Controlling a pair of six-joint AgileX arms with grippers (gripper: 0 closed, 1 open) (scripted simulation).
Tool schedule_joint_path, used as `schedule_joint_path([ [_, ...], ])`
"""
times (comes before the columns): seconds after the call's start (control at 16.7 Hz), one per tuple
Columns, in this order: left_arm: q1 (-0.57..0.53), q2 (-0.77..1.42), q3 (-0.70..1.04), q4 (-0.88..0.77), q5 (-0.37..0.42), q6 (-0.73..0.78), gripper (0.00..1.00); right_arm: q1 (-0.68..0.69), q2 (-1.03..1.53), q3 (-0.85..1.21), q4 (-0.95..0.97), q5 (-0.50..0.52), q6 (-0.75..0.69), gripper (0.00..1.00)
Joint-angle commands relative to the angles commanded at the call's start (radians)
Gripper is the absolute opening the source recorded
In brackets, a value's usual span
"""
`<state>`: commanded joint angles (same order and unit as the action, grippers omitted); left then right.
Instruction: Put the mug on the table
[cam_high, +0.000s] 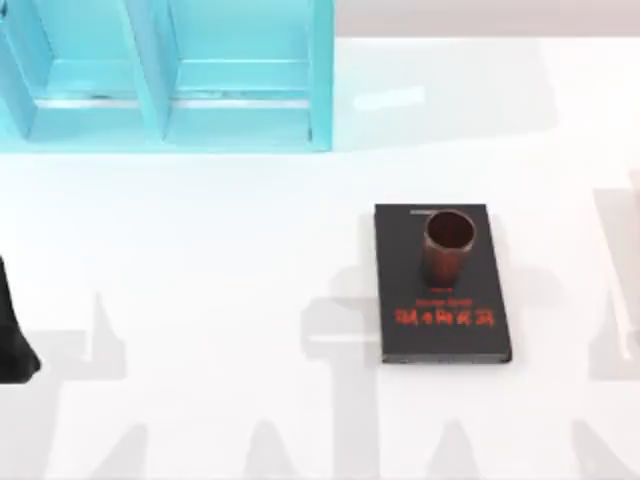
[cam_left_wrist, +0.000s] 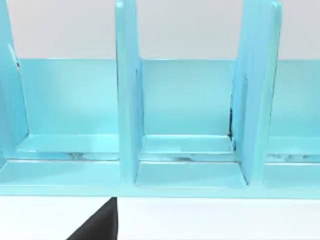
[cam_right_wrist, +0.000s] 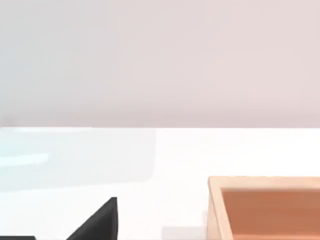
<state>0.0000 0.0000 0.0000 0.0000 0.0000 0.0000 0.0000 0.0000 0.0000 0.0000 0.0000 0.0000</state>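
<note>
**Inspector:** Jaws first: on neither of your arms can I tell whether they are open or closed. Your left arm (cam_high: 12, 335) sits as a dark shape at the bench's left edge, well apart from the work. In each wrist view I see one black wedge of the arm's own hardware, the left (cam_left_wrist: 97, 225) and the right (cam_right_wrist: 97, 222), and neither wedge is touching anything.

**Operator:** And the layout, largest item down?

**Inspector:** Your bench (cam_high: 200, 250) is a glossy white top crossed by grey shadows. At its far left stands the turquoise shelf unit (cam_high: 170, 70), with upright dividers splitting it into open compartments. Your left wrist camera faces straight into those compartments (cam_left_wrist: 187, 115), and white bench runs along the foot of the unit. Next in size is the black book (cam_high: 400, 335), which lies flat on the bench to the right of centre, well apart from the shelf unit. Its red lettering (cam_high: 445, 317) sits toward the near end. Your right wrist camera takes in a light wooden box (cam_right_wrist: 215, 210) with an orange-brown inside, resting on the bench.

**Operator:** Where is the mug?

**Inspector:** The mug (cam_high: 448, 245) stands upright on the book, toward its far end, beyond the lettering. It is copper-brown with a dark inside, and its mouth is open upward. It rests on the book cover, not on the bench, and both of your arms are well apart from it.
</note>
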Motion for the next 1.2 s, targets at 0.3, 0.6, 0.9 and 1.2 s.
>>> schedule_joint_path([
  [0.3,-0.017,0.051,0.051,-0.027,0.000,-0.007,1.00,0.000,0.000,0.000,0.000,0.000,0.000,1.00],
  [0.6,-0.098,0.349,0.338,-0.185,-0.006,-0.097,1.00,0.000,0.000,0.000,0.000,0.000,0.000,1.00],
  [0.9,-0.217,0.869,0.838,-0.436,-0.022,-0.243,1.00,0.000,0.000,0.000,0.000,0.000,0.000,1.00],
  [1.2,-0.366,1.385,1.371,-0.733,-0.040,-0.407,1.00,0.000,0.000,0.000,0.000,0.000,0.000,1.00],
])
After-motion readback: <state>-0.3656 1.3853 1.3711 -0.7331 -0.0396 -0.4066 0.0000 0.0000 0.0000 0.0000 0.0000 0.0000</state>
